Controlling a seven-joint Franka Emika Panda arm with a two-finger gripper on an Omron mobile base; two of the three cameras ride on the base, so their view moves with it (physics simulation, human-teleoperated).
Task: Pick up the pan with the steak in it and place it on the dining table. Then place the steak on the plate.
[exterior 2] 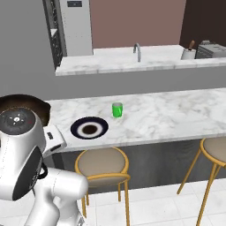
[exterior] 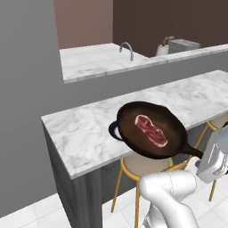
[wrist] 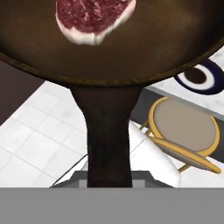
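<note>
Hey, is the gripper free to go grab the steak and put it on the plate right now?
Probably not yet. The gripper is shut on the pan by its handle, held above the dining table edge. The steak lies in that pan, so the pan must be set down first.

The pan (exterior: 151, 129) looks like dark, matt cast iron with a faint sheen, the steak (exterior: 151, 130) raw and marbled, the tabletop (exterior 2: 167, 114) polished veined marble, the plate (exterior 2: 89, 128) glossy ceramic, and the stool (exterior 2: 102, 165) brass-coloured metal with a matt cushion.
</note>
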